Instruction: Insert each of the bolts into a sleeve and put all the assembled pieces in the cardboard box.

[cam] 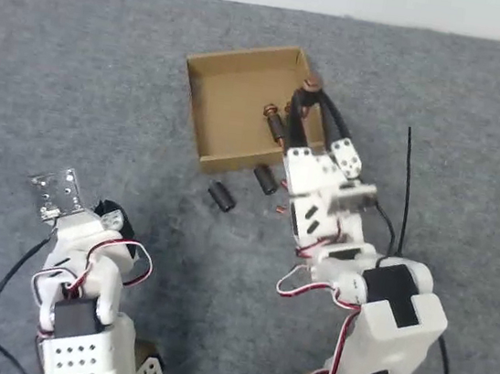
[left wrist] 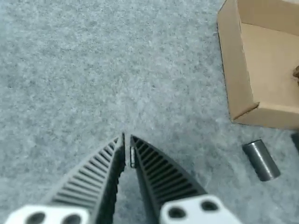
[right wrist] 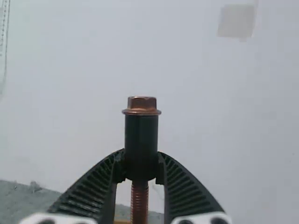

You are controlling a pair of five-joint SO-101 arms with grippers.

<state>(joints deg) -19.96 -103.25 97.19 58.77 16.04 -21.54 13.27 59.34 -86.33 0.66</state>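
At upper centre of the high view: the cardboard box (cam: pixel 233 102), open-topped, on grey carpet (cam: pixel 107 85). Holds two assembled pieces (cam: pixel 274 121), copper and black, lying near the right wall. Over that right side of the box, the right gripper (cam: pixel 308 93) (right wrist: pixel 141 168) with jaws pinching a black sleeve (right wrist: pixel 141 135), a copper bolt (right wrist: pixel 141 105) run through it: flanged head seated on one end, threaded shank out the other, between the fingers. Just below the box's near wall in the frame, on the carpet, a loose sleeve (cam: pixel 222 195) (left wrist: pixel 261 160) and a second loose sleeve (cam: pixel 266 180), near each other but not touching. Close by, toward the lower right, a loose bolt (cam: pixel 281 210). At lower left, the left gripper (cam: pixel 54 193) (left wrist: pixel 127 140), well apart from the box, jaws pressed together on nothing, over bare carpet.
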